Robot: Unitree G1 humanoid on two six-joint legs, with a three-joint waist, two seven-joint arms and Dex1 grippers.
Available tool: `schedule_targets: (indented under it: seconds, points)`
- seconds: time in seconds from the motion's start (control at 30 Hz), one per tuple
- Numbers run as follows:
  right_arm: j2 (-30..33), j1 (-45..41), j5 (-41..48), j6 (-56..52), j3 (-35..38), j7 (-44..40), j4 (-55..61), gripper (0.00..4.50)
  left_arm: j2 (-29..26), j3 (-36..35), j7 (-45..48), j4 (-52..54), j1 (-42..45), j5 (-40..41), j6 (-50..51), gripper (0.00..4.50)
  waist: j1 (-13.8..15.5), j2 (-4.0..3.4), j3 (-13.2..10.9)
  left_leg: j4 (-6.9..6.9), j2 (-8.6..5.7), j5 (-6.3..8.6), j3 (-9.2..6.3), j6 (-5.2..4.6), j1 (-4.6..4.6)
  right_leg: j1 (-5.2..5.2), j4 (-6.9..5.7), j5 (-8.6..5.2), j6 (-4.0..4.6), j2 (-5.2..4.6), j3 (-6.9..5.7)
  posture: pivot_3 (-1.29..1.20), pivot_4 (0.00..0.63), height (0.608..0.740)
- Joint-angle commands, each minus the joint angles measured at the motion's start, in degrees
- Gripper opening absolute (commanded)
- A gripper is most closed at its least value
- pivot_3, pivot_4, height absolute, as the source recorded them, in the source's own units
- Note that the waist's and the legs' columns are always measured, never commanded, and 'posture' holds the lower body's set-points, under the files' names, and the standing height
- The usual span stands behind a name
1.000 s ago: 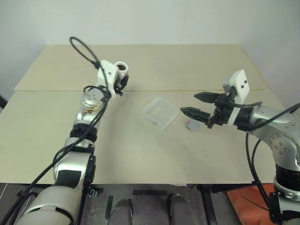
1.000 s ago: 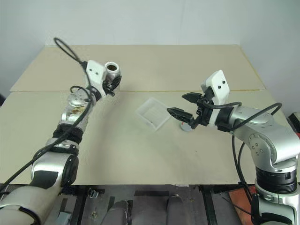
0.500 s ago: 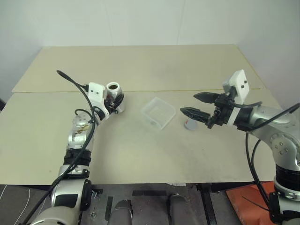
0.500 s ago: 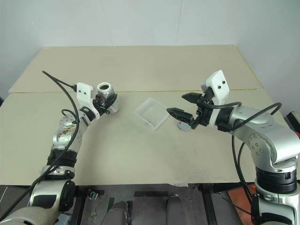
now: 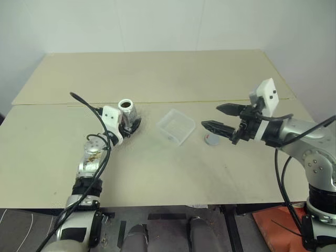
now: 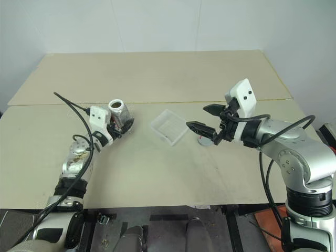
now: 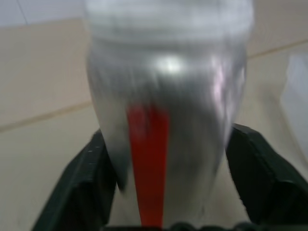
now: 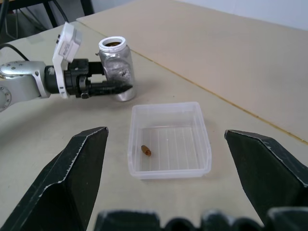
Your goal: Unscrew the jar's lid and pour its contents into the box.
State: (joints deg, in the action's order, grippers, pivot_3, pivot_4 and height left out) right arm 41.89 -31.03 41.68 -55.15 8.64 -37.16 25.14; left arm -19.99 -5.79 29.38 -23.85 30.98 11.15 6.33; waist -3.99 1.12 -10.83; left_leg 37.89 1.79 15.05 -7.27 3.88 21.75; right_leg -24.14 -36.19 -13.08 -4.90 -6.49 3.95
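The jar stands upright on the table with its mouth uncovered, a red mark on its side and brownish contents at the top. My left gripper is open, one finger on each side of the jar's lower part. The box lies just right of the jar, with one small brown piece inside. The lid lies flat on the table right of the box. My right gripper hovers open and empty above the lid, pointing toward the box.
The beige table has a seam running across behind the jar and box. A black cable loops off my left wrist.
My left arm has come down and drawn back, setting the jar from up in the air onto the table, and its fingers have parted. The right gripper has stayed put.
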Motion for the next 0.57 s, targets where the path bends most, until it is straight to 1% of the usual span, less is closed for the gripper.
schedule_targets:
  seconds: [0.03,0.13,0.17,0.27,0.3,0.37,0.43,0.5,0.57]
  points:
    - [1.1,-1.1,-0.3,1.3,-0.1,-1.0,0.2,4.50,-2.8,-1.1,1.4,8.2,-2.1,1.1,2.4,4.48,0.0,0.00,0.0,0.00,0.00,0.00,0.00,0.00,0.02,-0.01,-0.01,0.00,0.00,0.00,0.00,0.00,0.150,0.740]
    - [1.9,-0.6,-0.3,1.9,-0.1,-2.3,0.3,4.50,-7.6,-2.7,5.4,16.7,-7.2,3.7,6.6,4.48,-0.2,-0.01,0.0,-0.01,0.02,0.00,0.00,0.00,0.01,-0.04,-0.02,0.00,0.00,0.00,0.00,0.00,0.150,0.740]
    - [2.1,-0.3,-0.3,2.0,0.0,-2.6,0.4,4.50,-9.8,-3.8,7.3,20.1,-9.2,5.7,9.5,4.48,-0.2,-0.02,0.0,-0.02,0.02,0.00,0.01,0.00,-0.01,-0.03,-0.03,0.00,0.00,0.01,0.02,0.00,0.150,0.740]
    - [3.2,1.0,0.0,2.6,1.3,-3.9,0.4,4.50,-19.9,-10.7,16.8,32.0,-18.5,14.0,16.2,4.48,-0.6,-0.02,0.0,-0.07,0.08,0.03,0.02,-0.05,-0.03,-0.05,-0.03,0.00,0.01,0.05,0.03,0.00,0.150,0.740]
    - [3.5,1.5,0.0,3.0,1.6,-4.3,0.3,4.50,-22.4,-13.1,19.9,34.4,-21.0,16.6,16.9,4.48,-0.5,-0.02,0.0,-0.10,0.10,0.04,0.03,-0.07,0.00,-0.11,-0.03,-0.01,0.02,0.06,0.04,0.00,0.150,0.740]
    - [4.0,2.5,-0.1,3.8,2.0,-5.1,0.4,4.50,-27.4,-19.1,27.0,37.3,-25.5,22.7,19.1,4.48,0.0,-0.02,0.0,-0.10,0.11,0.06,0.04,-0.10,-0.03,-0.08,0.06,-0.02,0.04,0.06,0.04,0.00,0.150,0.740]
    - [4.6,3.1,0.0,4.3,2.6,-5.9,0.4,4.50,-30.9,-24.3,32.8,38.3,-28.2,26.9,19.3,4.48,0.4,-0.03,0.0,-0.10,0.12,0.07,0.07,-0.11,-0.07,-0.02,0.12,-0.03,0.05,0.05,0.03,0.00,0.150,0.740]
    - [5.5,3.5,0.3,5.0,3.4,-7.2,0.1,4.50,-33.5,-27.5,35.6,37.7,-28.2,29.8,20.5,4.48,1.1,-0.03,0.0,-0.10,0.13,0.08,0.10,-0.14,-0.11,0.02,0.13,-0.04,0.06,0.05,0.03,0.00,0.150,0.740]
    - [5.9,3.7,0.2,5.5,3.7,-7.7,0.0,4.50,-34.4,-28.3,35.9,36.9,-27.2,31.0,21.0,4.48,1.4,-0.03,0.0,-0.10,0.14,0.10,0.12,-0.16,-0.12,0.04,0.15,-0.04,0.06,0.05,0.03,0.00,0.150,0.740]
